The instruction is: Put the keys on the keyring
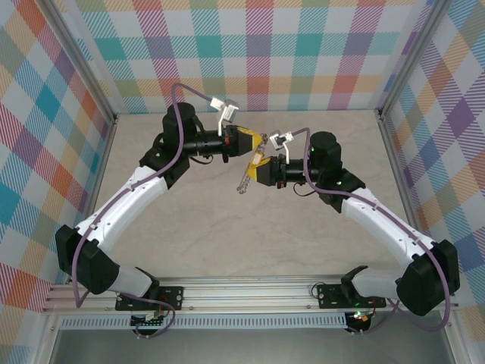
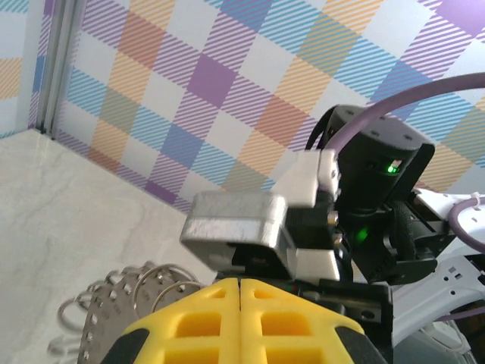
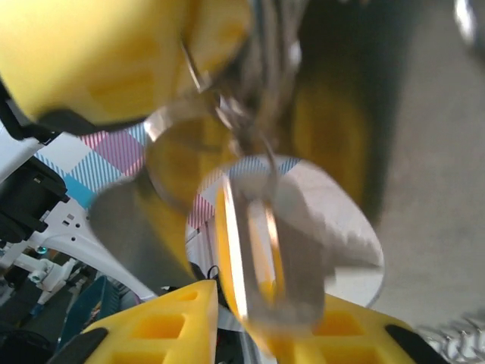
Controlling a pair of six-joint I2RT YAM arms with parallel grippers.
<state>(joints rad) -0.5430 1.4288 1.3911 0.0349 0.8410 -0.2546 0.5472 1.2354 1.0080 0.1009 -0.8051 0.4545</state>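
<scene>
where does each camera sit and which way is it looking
Top external: above and behind the bases, looking down on the table; left pincer by right pincer.
Left wrist: on the left arm, facing the right arm's wrist and plaid wall over its shut yellow fingers.
Right wrist: close, blurred, facing silvery rings above its yellow fingers.
Shared: top and left wrist both show the right arm.

The keyring [image 2: 106, 318] is a silvery bunch of thin wire loops and a curved strip punched with small holes. In the top view it hangs in the air above the middle of the table [image 1: 227, 243], its lower end drooping toward the left. In the right wrist view, close and blurred, a flat silvery piece [image 3: 303, 243] with a rounded head and a long slot hangs from one thin loop. Whether it is the key cannot be told.
</scene>
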